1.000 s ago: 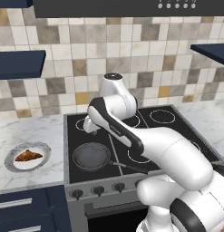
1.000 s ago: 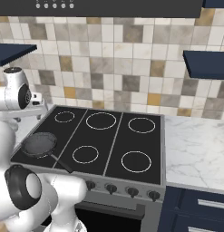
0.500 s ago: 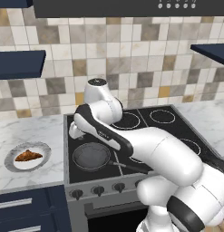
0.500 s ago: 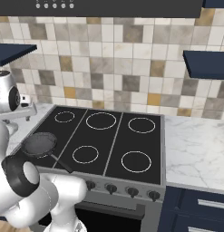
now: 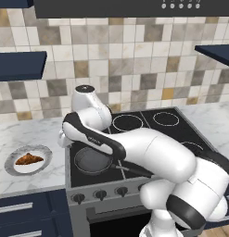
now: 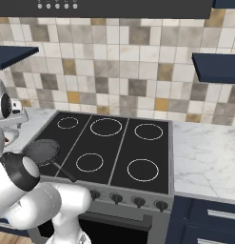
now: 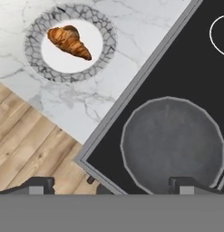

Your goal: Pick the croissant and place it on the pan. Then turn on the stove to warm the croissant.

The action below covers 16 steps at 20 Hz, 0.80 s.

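The croissant (image 7: pixel 69 41) is a brown-orange wedge lying on a round white-and-grey plate (image 7: pixel 107 32) on the marble counter; it also shows as the croissant (image 5: pixel 28 159) left of the stove. The dark grey pan (image 7: pixel 172 146) sits empty on the front left burner of the black stove (image 7: pixel 181 68), and is seen again as the pan (image 5: pixel 92 160) and the pan (image 6: pixel 41 150), its thin black handle pointing toward the front. My gripper (image 7: pixel 113 186) hangs high over the stove's front left corner, between pan and plate. It is open, with nothing between its fingers (image 7: pixel 41 185).
Marble counter (image 5: pixel 23 134) runs left of the stove, and more counter (image 6: pixel 204 152) lies to its right. Dark knobs (image 5: pixel 99 194) line the steel front. Blue shelves hang on the tiled wall. Wood floor (image 7: pixel 27 149) shows below the counter edge.
The arm has swung left, from over the back of the stove to its front left corner near the counter. Croissant, plate and pan have not moved.
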Available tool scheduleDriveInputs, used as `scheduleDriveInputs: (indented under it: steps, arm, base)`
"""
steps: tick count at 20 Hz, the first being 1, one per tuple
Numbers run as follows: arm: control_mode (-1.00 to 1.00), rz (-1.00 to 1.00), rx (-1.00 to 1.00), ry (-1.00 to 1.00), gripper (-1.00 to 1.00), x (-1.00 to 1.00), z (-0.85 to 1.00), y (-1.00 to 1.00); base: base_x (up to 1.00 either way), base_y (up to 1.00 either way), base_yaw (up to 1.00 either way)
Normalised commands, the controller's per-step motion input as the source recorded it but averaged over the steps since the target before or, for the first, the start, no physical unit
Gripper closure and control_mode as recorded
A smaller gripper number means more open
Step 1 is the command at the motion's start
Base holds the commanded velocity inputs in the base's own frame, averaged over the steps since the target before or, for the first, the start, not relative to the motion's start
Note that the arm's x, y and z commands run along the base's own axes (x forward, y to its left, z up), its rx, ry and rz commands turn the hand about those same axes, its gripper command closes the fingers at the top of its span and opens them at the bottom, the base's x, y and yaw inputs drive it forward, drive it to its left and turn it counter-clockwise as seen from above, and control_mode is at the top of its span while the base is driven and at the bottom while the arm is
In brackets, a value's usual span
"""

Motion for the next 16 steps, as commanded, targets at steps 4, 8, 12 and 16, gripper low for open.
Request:
scheduleDriveInputs:
  steps: [4, 8, 12, 16]
  arm:
    - [-1.00, 0.09, 0.00, 0.00, -1.00, 0.00, -0.18, 0.46]
    - [-1.00, 0.10, 0.00, 0.00, -1.00, 0.00, -0.21, 0.43]
    - [-1.00, 0.08, 0.00, 0.00, -1.00, 0.00, -0.19, 0.43]
    - [-1.00, 0.06, 0.00, 0.00, -1.00, 0.00, -0.13, 0.39]
  base:
    - [0.00, 0.00, 0.00]
    - [0.00, 0.00, 0.00]
    - [0.00, 0.00, 0.00]
    - [0.00, 0.00, 0.00]
